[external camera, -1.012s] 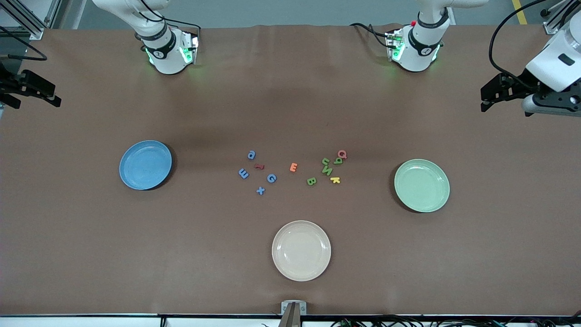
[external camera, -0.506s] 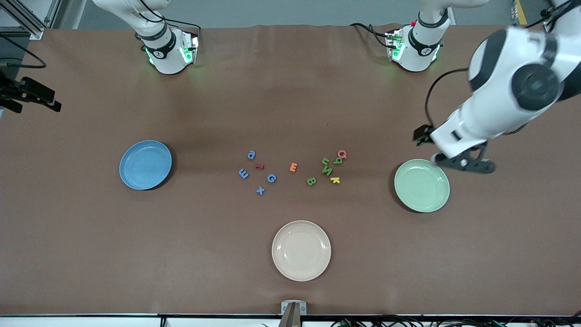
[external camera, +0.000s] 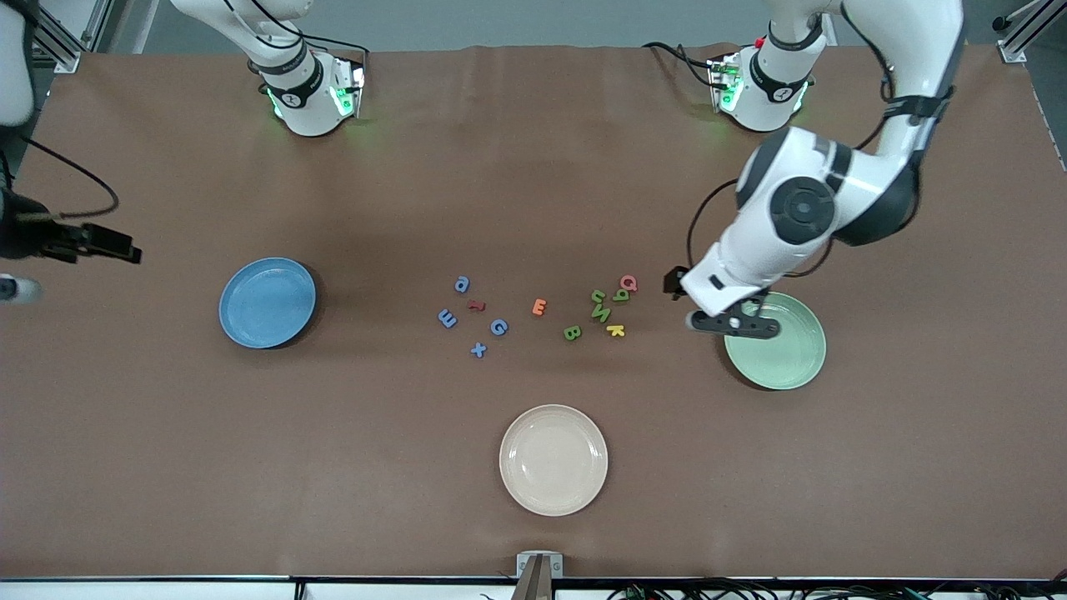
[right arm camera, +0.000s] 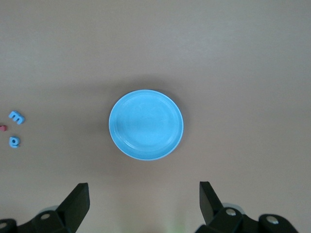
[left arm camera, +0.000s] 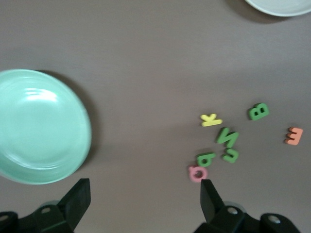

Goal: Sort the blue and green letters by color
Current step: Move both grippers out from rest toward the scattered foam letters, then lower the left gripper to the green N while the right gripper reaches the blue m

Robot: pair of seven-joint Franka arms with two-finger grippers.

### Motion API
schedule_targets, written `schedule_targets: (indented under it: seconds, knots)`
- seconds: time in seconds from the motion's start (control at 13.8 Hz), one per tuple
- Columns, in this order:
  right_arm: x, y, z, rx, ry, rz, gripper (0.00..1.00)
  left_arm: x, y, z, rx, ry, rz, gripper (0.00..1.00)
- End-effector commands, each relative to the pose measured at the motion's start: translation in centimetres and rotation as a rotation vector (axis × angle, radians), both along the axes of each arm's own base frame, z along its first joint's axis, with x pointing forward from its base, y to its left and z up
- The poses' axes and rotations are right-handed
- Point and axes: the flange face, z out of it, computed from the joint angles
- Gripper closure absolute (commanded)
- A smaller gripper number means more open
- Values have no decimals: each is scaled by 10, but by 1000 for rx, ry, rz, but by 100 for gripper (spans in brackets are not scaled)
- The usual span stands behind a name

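Note:
Four blue letters (external camera: 462, 284) (external camera: 448, 317) (external camera: 498, 327) (external camera: 478, 350) and four green letters (external camera: 598, 296) (external camera: 621, 295) (external camera: 600, 312) (external camera: 572, 332) lie mid-table. The green ones show in the left wrist view (left arm camera: 227, 137); two blue ones show in the right wrist view (right arm camera: 16, 117). My left gripper (external camera: 732, 324) (left arm camera: 145, 187) is open and empty, over the green plate's (external camera: 783, 354) (left arm camera: 39, 126) rim toward the letters. My right gripper (external camera: 112, 244) (right arm camera: 144, 191) is open and empty, high over the right arm's end of the table, beside the blue plate (external camera: 267, 302) (right arm camera: 146, 124).
A cream plate (external camera: 553, 459) sits nearer the front camera than the letters. Among the letters lie a red one (external camera: 476, 305), an orange E (external camera: 539, 307), a pink Q (external camera: 628, 283) (left arm camera: 198, 173) and a yellow K (external camera: 616, 330) (left arm camera: 211, 119).
My left arm has swung in from its end of the table to over the green plate's rim. My right gripper has shifted a little toward the blue plate. No letter has moved.

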Motion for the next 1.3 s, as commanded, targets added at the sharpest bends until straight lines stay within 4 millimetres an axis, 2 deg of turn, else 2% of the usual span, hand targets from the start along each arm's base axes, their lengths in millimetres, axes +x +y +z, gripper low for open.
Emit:
schedule_targets:
  seconds: [0.0, 0.14, 0.22, 0.36, 0.51, 0.65, 0.79, 0.94, 1.01, 1.16, 1.23]
  knots:
    - [15, 56, -19, -9, -13, -42, 0, -25, -40, -44, -24, -16, 47, 4]
    - [21, 118, -37, -39, 3, -114, 0, -38, -73, -73, -49, -19, 35, 14]
    - [21, 144, -48, -51, 0, -141, 0, -41, -83, -89, -64, -24, 31, 21]
    - [14, 186, -71, -65, -19, -204, 0, -46, -95, -111, -85, -32, 21, 25]
    - [5, 219, -92, -81, -39, -325, 0, -42, -100, -133, -90, -42, 5, 29]
    - [-2, 246, -108, -94, -68, -509, 0, -43, -113, -152, -79, -38, -31, 31]
    - [-9, 280, -127, -145, -78, -548, 0, -41, -118, -161, -76, -31, -10, 34]
    - [-8, 298, -151, -165, -98, -644, 0, -45, -123, -167, -71, -25, -15, 38]
    - [-10, 306, -165, -166, -105, -692, 0, -45, -122, -169, -61, -31, -29, 38]
    - [-26, 338, -205, -130, -149, -742, 0, -44, -120, -171, -43, -46, -58, 40]
    - [-32, 346, -226, -107, -173, -765, 0, -44, -119, -174, -40, -43, -59, 40]
